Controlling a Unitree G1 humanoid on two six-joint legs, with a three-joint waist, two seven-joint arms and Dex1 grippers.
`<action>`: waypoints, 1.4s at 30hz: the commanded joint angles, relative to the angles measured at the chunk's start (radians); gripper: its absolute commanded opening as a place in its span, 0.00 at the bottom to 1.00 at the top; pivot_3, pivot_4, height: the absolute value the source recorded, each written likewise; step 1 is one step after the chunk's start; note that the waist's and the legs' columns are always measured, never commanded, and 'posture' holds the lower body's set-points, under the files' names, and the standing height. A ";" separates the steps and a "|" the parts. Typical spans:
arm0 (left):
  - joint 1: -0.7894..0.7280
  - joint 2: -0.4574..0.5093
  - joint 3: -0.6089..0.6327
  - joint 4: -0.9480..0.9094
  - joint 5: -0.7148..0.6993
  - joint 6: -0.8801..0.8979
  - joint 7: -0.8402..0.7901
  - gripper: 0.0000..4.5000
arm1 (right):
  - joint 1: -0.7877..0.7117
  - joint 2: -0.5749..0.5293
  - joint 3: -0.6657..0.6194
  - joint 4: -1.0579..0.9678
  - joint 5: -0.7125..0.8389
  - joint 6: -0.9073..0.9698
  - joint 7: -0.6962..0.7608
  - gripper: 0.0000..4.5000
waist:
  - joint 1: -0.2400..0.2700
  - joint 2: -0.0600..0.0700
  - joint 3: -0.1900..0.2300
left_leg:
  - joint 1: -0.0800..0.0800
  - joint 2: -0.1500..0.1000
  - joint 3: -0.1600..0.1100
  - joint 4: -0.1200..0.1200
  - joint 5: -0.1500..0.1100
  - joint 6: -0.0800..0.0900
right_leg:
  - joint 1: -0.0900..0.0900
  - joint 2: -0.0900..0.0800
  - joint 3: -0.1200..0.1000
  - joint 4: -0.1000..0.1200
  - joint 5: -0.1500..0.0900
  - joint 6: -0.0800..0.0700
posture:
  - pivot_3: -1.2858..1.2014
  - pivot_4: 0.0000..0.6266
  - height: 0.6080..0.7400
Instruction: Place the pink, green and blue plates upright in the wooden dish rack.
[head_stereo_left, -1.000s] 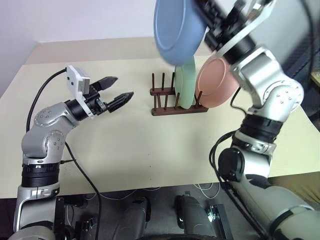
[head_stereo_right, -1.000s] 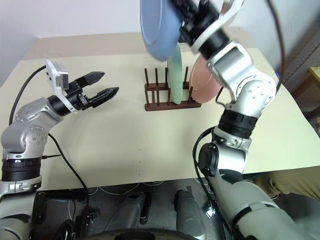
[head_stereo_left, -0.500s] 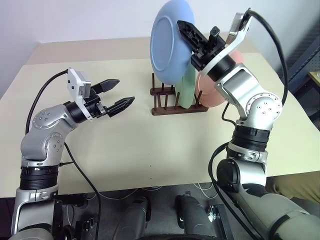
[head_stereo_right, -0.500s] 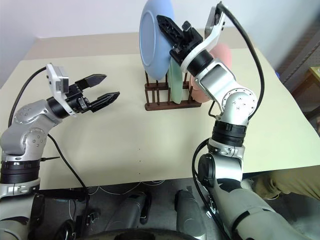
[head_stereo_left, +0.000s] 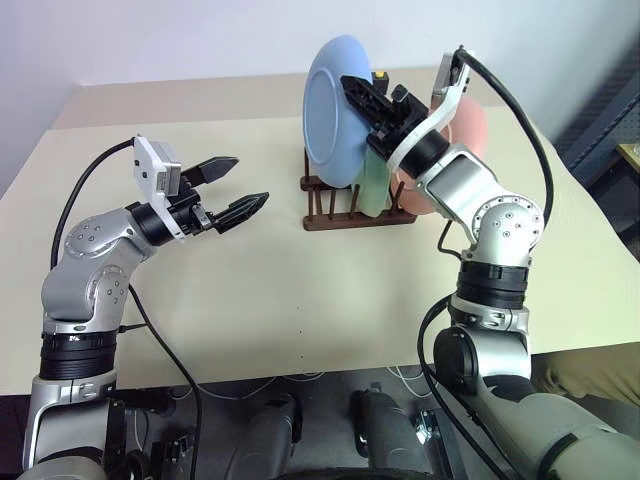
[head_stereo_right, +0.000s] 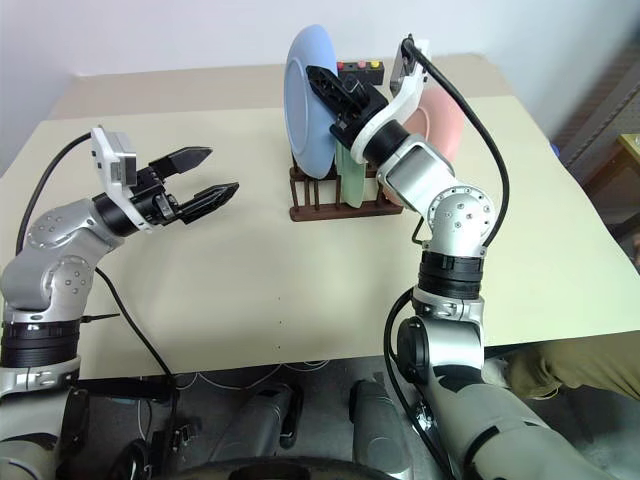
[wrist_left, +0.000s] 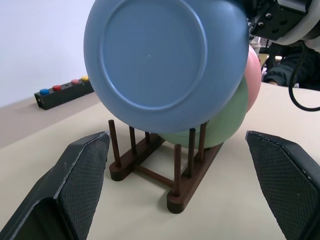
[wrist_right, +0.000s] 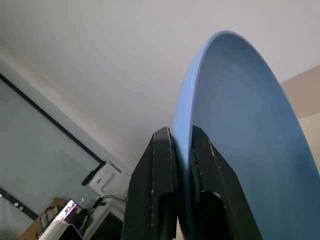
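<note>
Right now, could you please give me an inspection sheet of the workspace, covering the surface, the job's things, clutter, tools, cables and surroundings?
Surface: beige table, bare around the rack.
Job's things: wooden dish rack holds the green plate and pink plate upright; the blue plate is held on edge above the rack's free pegs, not seated.
Clutter: black button box behind the rack.
Tools: right tool shut on the blue plate's rim; left tool open, empty, apart from the rack.
Cables: black cable at the left arm, another at the right.
Surroundings: pale wall.
</note>
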 joint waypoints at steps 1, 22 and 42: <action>0.000 0.008 0.023 -0.025 0.000 -0.016 0.001 0.99 | 0.011 -0.006 0.014 -0.012 -0.028 -0.012 0.011 0.00 | 0.000 0.000 0.000 | 0.000 0.000 0.000 0.000 0.000 0.000 | 0.000 0.000 0.000 0.000 0.000 0.000 | 0.52 0.24 1.00; -0.007 0.001 0.013 -0.016 0.007 -0.021 0.003 0.99 | -0.103 0.007 -0.036 -0.016 0.033 -0.008 -0.129 0.00 | 0.001 0.000 0.000 | 0.000 0.000 0.000 0.000 0.000 0.000 | 0.000 0.000 0.000 0.000 0.000 0.000 | 0.52 0.24 1.00; -0.001 -0.006 0.011 -0.019 0.023 -0.027 0.004 0.99 | -0.116 0.059 -0.039 -0.055 0.187 -0.002 -0.333 0.00 | -0.001 0.000 0.000 | 0.000 0.000 0.000 -0.001 0.000 0.000 | 0.000 0.000 0.000 0.000 0.000 0.000 | 0.52 0.24 1.00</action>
